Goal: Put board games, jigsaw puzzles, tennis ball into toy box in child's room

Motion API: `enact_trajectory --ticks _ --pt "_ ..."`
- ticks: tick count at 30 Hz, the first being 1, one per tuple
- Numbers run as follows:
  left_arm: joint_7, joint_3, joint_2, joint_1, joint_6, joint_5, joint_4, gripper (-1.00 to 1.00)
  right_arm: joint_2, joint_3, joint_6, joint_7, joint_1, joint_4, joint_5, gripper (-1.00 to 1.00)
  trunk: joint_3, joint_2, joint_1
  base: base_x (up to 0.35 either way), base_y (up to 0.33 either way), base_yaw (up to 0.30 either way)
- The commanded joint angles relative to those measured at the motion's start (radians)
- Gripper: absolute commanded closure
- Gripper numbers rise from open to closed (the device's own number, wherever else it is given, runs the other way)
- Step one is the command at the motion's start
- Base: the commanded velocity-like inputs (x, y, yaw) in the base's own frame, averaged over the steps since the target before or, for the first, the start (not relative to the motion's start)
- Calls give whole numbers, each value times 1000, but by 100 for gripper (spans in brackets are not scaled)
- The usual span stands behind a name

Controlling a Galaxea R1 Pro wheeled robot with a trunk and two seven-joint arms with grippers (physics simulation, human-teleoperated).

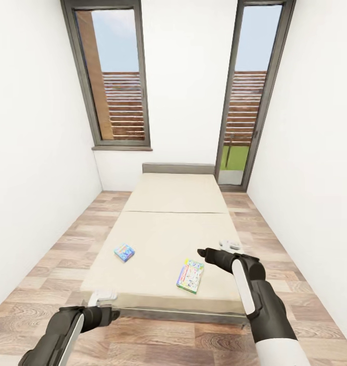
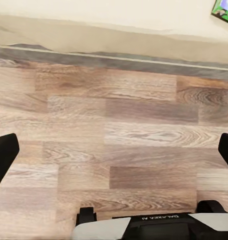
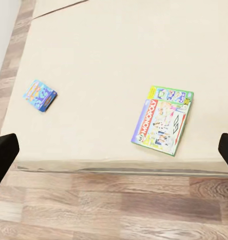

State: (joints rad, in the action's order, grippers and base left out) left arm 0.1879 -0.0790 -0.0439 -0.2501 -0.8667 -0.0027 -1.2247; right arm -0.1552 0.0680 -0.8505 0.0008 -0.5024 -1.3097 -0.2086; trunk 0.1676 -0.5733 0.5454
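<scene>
Two board games lie on the bed (image 1: 158,239), neither one picked up, so as far as these pictures show the bed half of the job is not yet begun; the table, the toy box and the other toys cannot be judged from here.

Nearest, the left gripper (image 1: 108,305) hangs low over the plank floor (image 1: 204,340) just short of the bed's near left corner. In the left wrist view its fingertips (image 2: 3,155) stand wide apart with only floorboards between them, so it is fully spread and empty. The right gripper (image 1: 229,245) reaches over the near right part of the mattress; its wrist view shows the dark fingertips (image 3: 3,152) at either edge, equally spread, holding nothing.

Just left of that gripper, near the foot edge, lies the Monopoly box (image 1: 190,275), flat, slightly askew, white-blue-green with a red logo band and green rim. Further left and a little farther up the mattress sits the smaller light-blue game (image 1: 124,251), also flat, well apart from the first.

Beyond them, two tall windows (image 1: 112,76).
</scene>
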Motion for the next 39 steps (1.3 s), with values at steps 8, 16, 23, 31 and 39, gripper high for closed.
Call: enact_trajectory --ticks 8,16,23,31,39 --pt "-10 -1 3 -46 15 -3 90 -100 -3 2 43 -6 -1 80 -5 -100 2 -2 0 0 0 0" --pt "-10 -1 3 -54 71 -1 126 -100 -5 4 49 -8 -1 89 -6 -100 2 -2 0 0 0 0" --pt "-11 -1 3 -56 79 -2 134 -100 -5 4 49 -11 -1 91 -7 -100 4 -2 0 0 0 13" --pt "-7 2 -3 -56 123 -2 145 -100 -5 6 56 -16 -1 101 -8 -100 14 -2 0 0 0 89" --pt "-8 4 -3 -56 180 -14 235 -100 -3 7 59 -16 -1 103 -9 -100 26 -2 0 0 0 76"
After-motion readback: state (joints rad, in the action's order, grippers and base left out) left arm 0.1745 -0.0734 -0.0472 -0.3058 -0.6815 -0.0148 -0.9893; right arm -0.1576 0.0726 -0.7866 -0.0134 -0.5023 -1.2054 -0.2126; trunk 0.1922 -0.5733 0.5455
